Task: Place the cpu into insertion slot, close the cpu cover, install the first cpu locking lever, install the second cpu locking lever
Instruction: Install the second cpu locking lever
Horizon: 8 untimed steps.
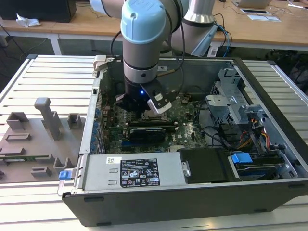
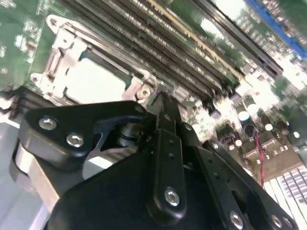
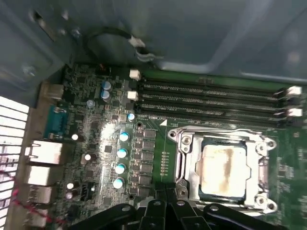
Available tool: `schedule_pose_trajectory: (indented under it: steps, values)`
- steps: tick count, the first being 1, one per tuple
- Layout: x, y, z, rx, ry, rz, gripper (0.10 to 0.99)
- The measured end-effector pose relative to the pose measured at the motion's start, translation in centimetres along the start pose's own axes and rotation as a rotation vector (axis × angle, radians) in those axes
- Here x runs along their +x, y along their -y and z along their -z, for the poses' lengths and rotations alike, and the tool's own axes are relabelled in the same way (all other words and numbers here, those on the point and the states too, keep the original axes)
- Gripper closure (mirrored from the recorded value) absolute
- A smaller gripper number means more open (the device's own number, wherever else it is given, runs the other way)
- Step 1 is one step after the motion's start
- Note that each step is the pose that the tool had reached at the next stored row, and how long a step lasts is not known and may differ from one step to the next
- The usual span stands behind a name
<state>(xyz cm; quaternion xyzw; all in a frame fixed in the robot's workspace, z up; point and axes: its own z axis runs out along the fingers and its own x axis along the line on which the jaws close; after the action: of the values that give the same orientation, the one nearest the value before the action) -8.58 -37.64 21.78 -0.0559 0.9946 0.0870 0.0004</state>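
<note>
A workshop corner with a slatted counter and wooden desks behind.

The counter (image 1: 43, 72) has a pale surface of long metal slats, and even light falls on it. On the exterior view's left lies a grey fixture board (image 1: 33, 139) with upright blocks. Behind stand light wooden desks (image 1: 86, 24) with white legs; papers (image 1: 262, 12) lie on one and a dark box (image 1: 38, 9) on another.

You see an open computer case (image 1: 269, 159) on a slatted table (image 1: 43, 72); grey plastic fixtures (image 1: 48, 118) lie at the exterior view's left.
</note>
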Motion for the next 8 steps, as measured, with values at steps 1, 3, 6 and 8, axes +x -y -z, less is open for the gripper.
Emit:
schedule_pose_trajectory:
  steps: [1,3,6,8]
  values:
    - [-0.02,-0.28,0.93,-0.001,0.0002,0.000,0.980]
    - [-0.05,-0.59,1.97,0.000,0.0000,0.000,0.980]
    - [-0.12,-1.25,2.64,0.015,-0.0016,0.000,0.980]
    - [-0.27,-2.35,2.46,0.059,-0.0068,0.000,0.980]
